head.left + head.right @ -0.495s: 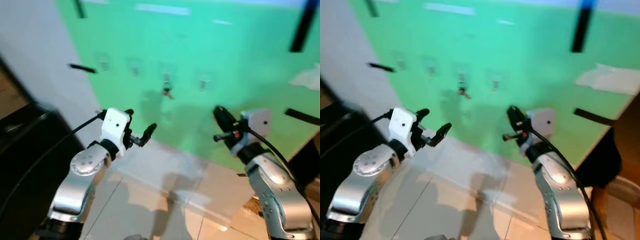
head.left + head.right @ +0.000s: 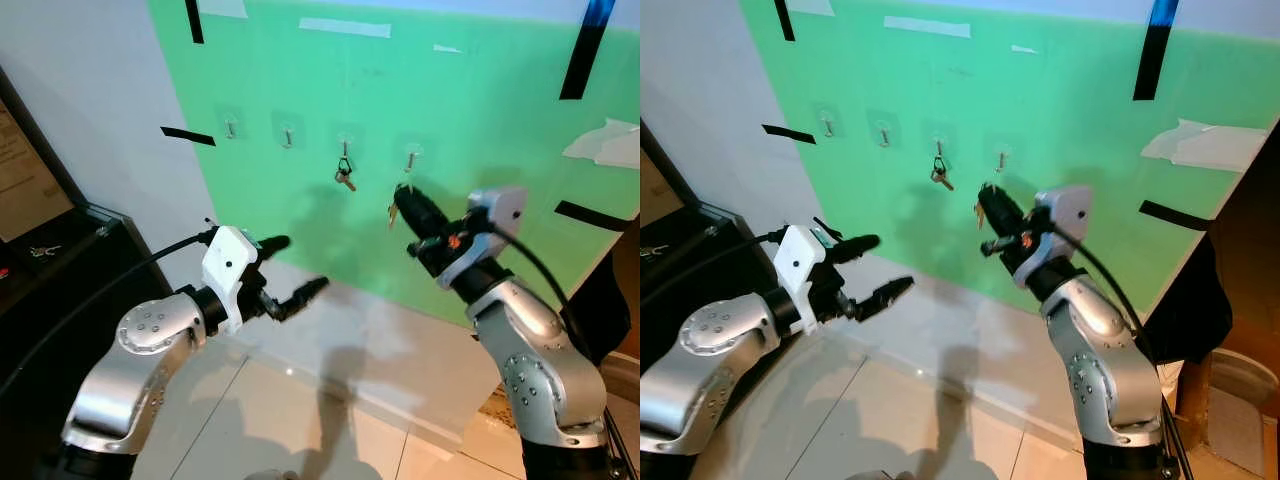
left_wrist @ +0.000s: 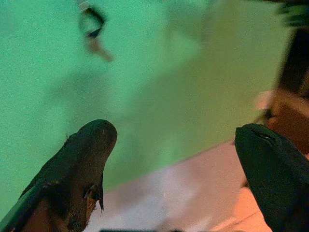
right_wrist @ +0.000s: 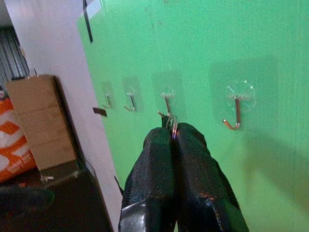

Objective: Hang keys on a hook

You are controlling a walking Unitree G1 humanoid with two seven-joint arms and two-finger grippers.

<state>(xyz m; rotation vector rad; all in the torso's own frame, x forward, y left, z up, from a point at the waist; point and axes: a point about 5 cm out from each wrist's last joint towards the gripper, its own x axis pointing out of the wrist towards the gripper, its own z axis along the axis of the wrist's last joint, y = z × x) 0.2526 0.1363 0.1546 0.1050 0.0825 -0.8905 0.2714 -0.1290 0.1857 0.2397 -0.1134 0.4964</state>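
Keys [image 2: 394, 211] dangling under the fourth hook [image 2: 410, 158] (clear-backed, on the green wall).

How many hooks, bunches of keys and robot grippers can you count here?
Small metal hooks on the green wall: 4
Bunches of keys: 3, a hanging bunch, a held bunch and a bunch on the black cabinet
Black two-fingered grippers: 2, left gripper open, right gripper shut on the held bunch
Total: 9

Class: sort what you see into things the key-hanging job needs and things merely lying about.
Needed: right gripper, shut on keys; empty hook.

Lying about: keys already hung; two other hooks; black tape; left gripper, open; black cabinet.
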